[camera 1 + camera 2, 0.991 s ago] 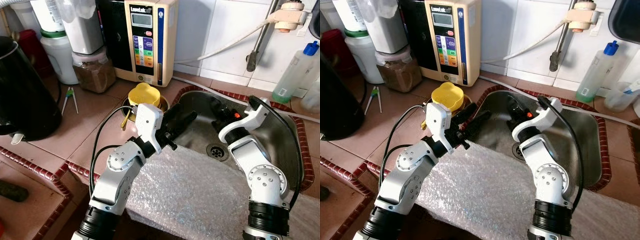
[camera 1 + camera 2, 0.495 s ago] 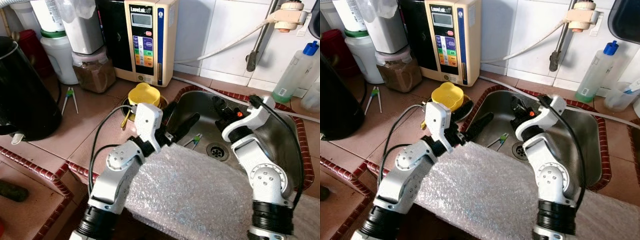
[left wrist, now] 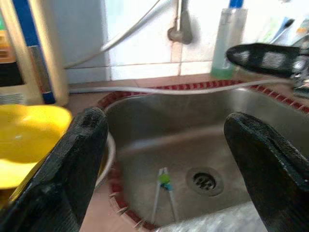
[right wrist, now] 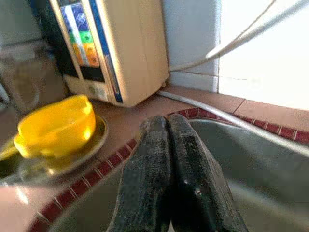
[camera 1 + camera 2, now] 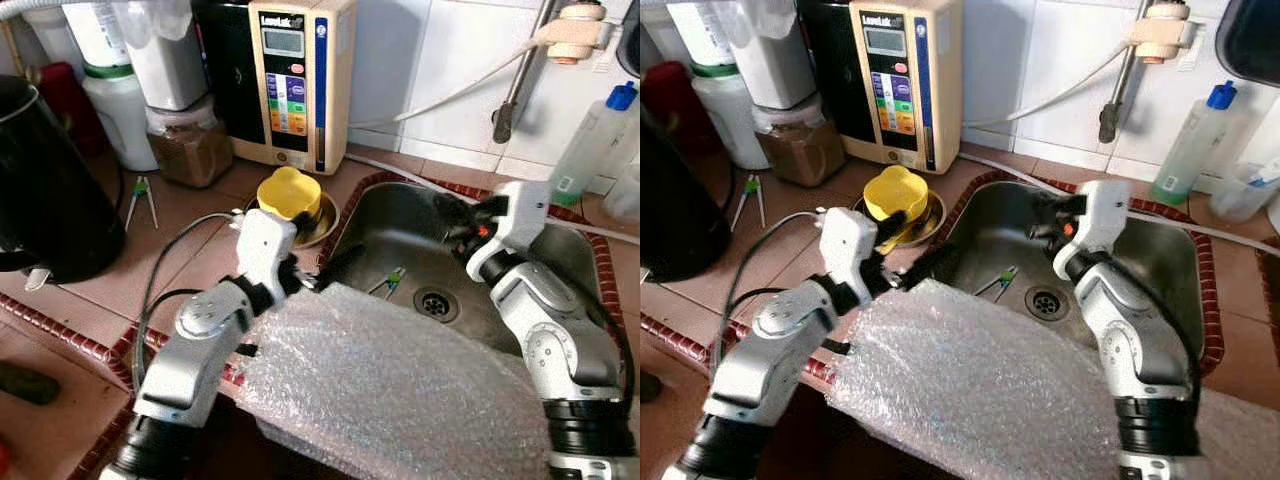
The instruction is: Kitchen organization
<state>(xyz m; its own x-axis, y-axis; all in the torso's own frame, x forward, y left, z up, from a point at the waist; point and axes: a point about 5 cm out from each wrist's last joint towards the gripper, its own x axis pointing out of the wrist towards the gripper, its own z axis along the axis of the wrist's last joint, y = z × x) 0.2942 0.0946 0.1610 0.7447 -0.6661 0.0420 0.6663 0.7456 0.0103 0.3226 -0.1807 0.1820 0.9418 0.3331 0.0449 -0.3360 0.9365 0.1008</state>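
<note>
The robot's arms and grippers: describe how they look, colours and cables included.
Both arms are silver-grey with rounded joint housings and black cuffs near the base. The left gripper has two long, matte black, rounded fingers; the right gripper has the same. A thin black cable loops along the left arm.

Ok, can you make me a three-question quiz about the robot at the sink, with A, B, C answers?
1. Where do the small green-tipped tongs lie?
A. in the steel sink
B. on the yellow bowl
C. on the black kettle

2. What colour is the plastic bowl on the saucer?
A. blue
B. yellow
C. white

3. How is the right gripper?
A. open wide
B. shut, holding nothing
C. shut on a cup

Answers: 1 A, they rest on the floor of the steel sink beside the drain. 2 B, it is bright yellow. 3 B, its wrist view shows both fingers pressed together, with nothing between them.
</note>
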